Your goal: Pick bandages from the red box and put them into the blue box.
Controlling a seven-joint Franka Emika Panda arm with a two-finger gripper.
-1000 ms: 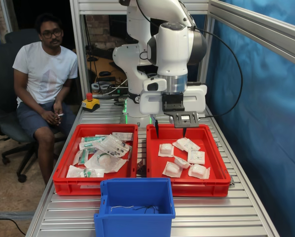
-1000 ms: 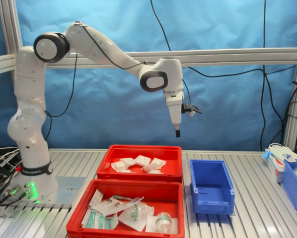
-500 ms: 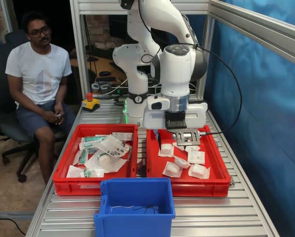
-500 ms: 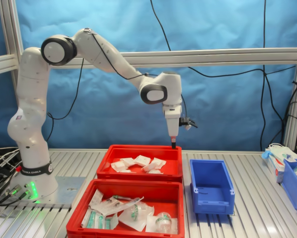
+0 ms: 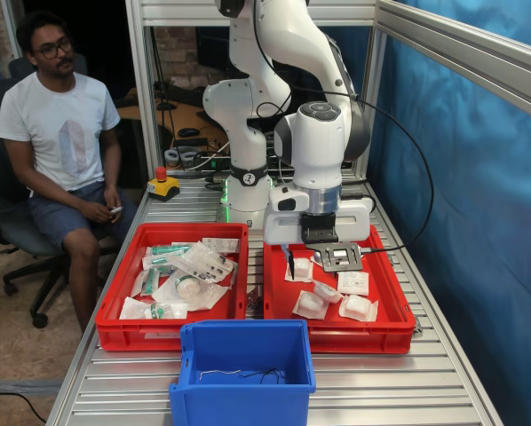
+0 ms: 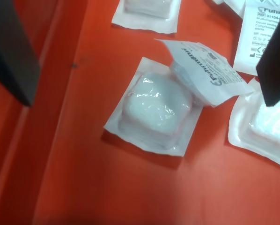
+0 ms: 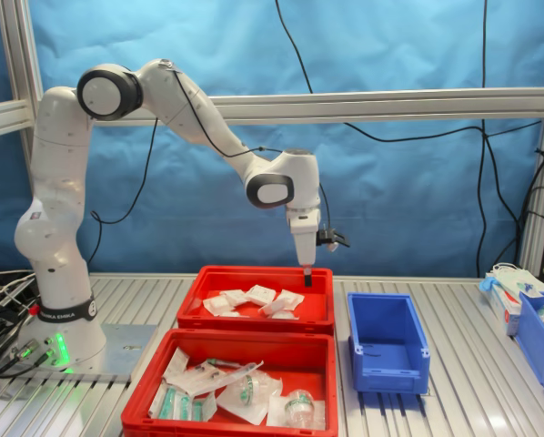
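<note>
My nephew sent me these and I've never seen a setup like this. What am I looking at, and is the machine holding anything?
It is one white robot arm bolted to a metal table. Two pictures come from cameras standing around the table; the close-up comes from a camera on the arm's wrist. Its claw, two dark fingers spread open, hangs above the red box over the bandages, holding nothing. A second red tray holds clear packages. The blue box awaits the bandages. A man sits watching.

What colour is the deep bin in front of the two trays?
Bright blue bin, clearest in the first exterior view.
</note>
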